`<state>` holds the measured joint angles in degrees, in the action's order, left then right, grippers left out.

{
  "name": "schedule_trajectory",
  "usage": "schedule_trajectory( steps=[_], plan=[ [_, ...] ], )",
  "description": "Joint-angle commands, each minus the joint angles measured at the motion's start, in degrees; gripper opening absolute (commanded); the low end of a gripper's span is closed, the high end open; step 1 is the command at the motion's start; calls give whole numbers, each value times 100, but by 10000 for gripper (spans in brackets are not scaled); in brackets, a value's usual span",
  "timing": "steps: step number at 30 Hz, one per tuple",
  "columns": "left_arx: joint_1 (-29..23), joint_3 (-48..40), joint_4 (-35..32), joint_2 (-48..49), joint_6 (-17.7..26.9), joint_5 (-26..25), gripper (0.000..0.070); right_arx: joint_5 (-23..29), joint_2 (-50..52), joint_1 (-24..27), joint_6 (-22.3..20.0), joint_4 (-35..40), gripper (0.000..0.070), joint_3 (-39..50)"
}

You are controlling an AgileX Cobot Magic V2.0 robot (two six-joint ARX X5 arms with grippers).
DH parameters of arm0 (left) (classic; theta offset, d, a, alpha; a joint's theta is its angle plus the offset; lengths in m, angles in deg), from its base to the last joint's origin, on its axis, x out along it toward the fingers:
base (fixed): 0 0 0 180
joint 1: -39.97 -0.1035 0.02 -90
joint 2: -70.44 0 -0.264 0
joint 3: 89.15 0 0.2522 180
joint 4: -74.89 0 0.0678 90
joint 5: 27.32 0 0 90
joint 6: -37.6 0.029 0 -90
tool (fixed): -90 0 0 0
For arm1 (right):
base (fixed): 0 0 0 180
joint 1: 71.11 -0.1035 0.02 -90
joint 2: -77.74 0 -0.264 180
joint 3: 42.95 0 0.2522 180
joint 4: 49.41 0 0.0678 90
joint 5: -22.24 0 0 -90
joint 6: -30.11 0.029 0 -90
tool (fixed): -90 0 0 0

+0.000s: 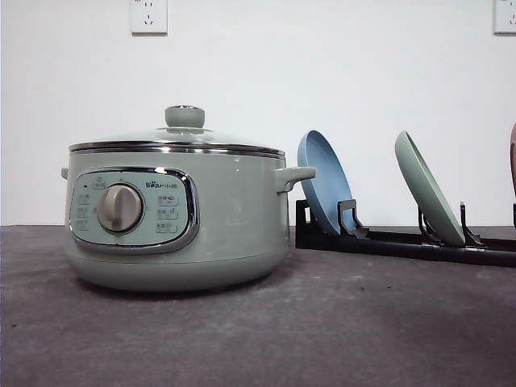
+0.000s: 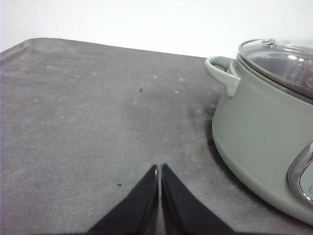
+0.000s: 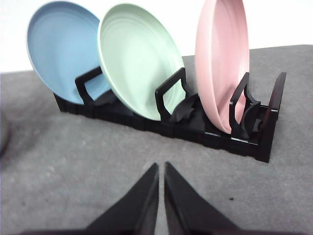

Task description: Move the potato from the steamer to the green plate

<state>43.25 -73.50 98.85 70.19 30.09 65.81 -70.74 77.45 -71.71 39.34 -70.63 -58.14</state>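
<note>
The steamer (image 1: 177, 218) stands on the grey table at left, its glass lid (image 1: 177, 137) with a green knob in place; the potato is hidden. In the left wrist view the steamer (image 2: 264, 147) is off to one side of my left gripper (image 2: 160, 169), which is shut and empty just above the table. The green plate (image 1: 427, 189) leans upright in a black rack (image 1: 403, 242) at right. My right gripper (image 3: 161, 166) is shut and empty, a short way in front of the green plate (image 3: 137, 58).
A blue plate (image 1: 322, 177) leans in the rack's left slot, next to the steamer's handle (image 1: 294, 176). A pink plate (image 3: 220, 58) stands in the rack beside the green one. White wall behind, with outlets (image 1: 148, 14). Bare grey table (image 1: 322, 330) lies in front.
</note>
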Motion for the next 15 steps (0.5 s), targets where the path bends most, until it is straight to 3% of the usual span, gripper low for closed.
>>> schedule_trajectory(
  steps=[1,9,15],
  plan=[
    [24,48,-129,-13,-116,31,1,13,7,-9,240,83,6,-212],
    [37,718,-408,-373,-628,35,1,9,-80,-9,436,9,6,-993],
    [37,1791,-533,-1288,-646,35,1,0,-614,-9,572,-168,6,-1886]
  ],
)
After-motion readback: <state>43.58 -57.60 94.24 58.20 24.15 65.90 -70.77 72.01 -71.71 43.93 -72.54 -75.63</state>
